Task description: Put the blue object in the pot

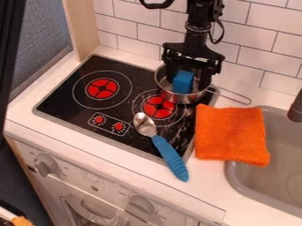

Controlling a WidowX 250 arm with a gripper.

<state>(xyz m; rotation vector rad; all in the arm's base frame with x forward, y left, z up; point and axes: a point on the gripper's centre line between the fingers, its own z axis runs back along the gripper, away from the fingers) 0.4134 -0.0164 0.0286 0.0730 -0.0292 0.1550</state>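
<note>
With gripper around blue block at mouth of pot, upper middle of frame, can't tell if holding or loose, so best go down slow and let go low inside.

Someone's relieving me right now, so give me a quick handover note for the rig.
Gripper: down at the pot, right by the blue block; can't tell if it grips it.
Pot: at the stove's back right.
Done: block brought to the pot's opening; can't tell if it rests on the bottom.
Left: probably release if gripped, check it's settled, lift away.
</note>
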